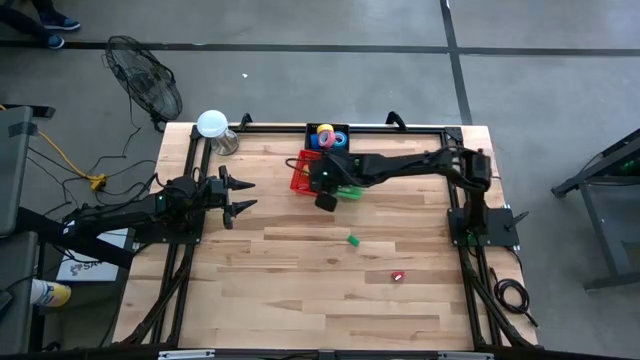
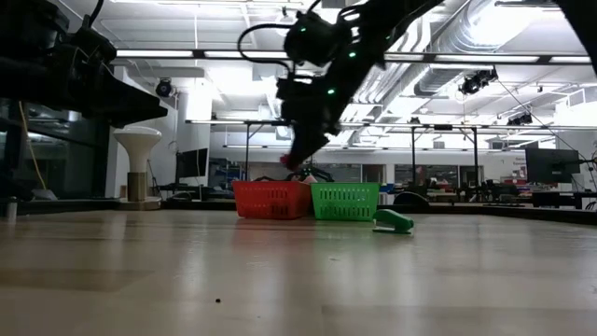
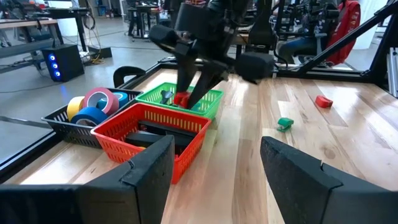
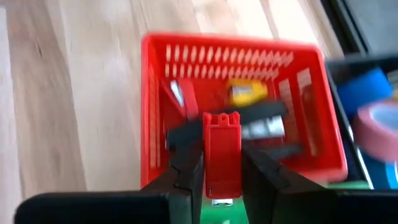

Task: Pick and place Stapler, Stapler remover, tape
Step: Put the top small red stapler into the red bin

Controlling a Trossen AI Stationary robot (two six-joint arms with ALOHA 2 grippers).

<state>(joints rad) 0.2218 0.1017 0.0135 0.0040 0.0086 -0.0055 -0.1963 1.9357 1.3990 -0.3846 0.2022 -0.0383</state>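
Right pincer (image 4: 221, 180) is clamping a small red plastic stapler remover (image 4: 221, 152), hovering over the red plastic mesh basket (image 1: 303, 181). Inside that basket: black wedge stapler (image 3: 163, 132). Ring-shaped tape rolls (image 1: 329, 137) are sitting in the black tray just beside it. Left pincer (image 1: 240, 195) is idling open, well apart. Judging progress: mostly sorted; a green piece (image 1: 352, 239) and a red piece (image 1: 397, 276) are still lying loose on the wooden table (image 1: 300, 290). The right wrist view is showing the grip and basket contents; the high view is showing the leftovers.

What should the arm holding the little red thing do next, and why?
Probably lower it a little. The right gripper is shut on a small red stapler above the red basket, where a yellow one already lies. The left gripper waits open.
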